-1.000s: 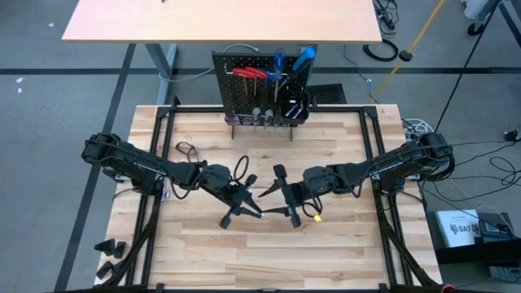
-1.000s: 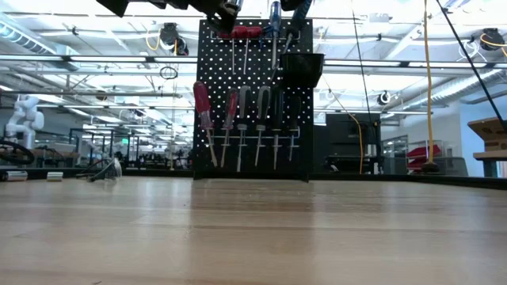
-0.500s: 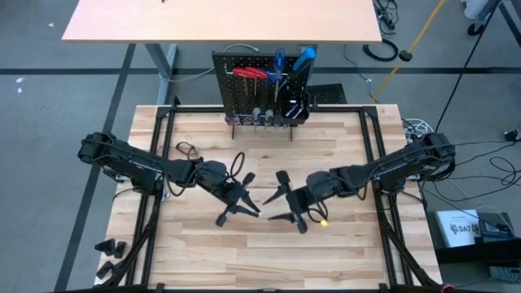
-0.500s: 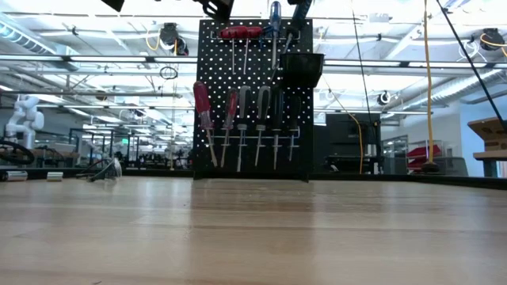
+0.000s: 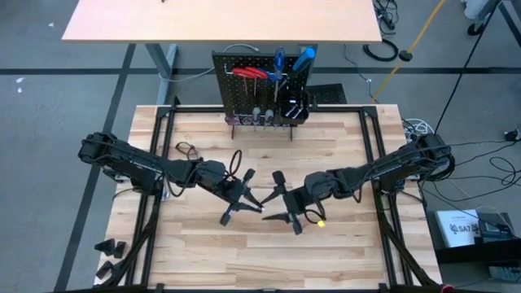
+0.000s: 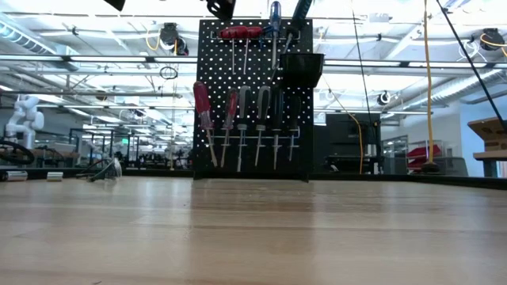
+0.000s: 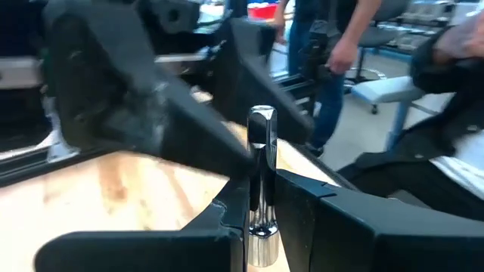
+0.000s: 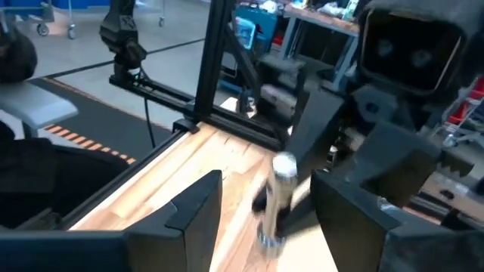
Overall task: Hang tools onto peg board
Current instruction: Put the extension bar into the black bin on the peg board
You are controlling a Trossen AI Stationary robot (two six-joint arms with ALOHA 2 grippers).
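In front of the peg board (image 5: 260,89), the left claw (image 5: 254,203) clamps a slick, rigid silver metal piece (image 7: 262,162); the right claw (image 5: 281,199) gapes beside it.

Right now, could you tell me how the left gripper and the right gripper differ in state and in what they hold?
The left gripper is shut on a small silver metal piece, which stands upright between its fingers; the right gripper is open and holds nothing. The metal piece sits in the gap of the right gripper's spread fingers, ungripped. Both hover mid-table, facing each other, well short of the peg board.
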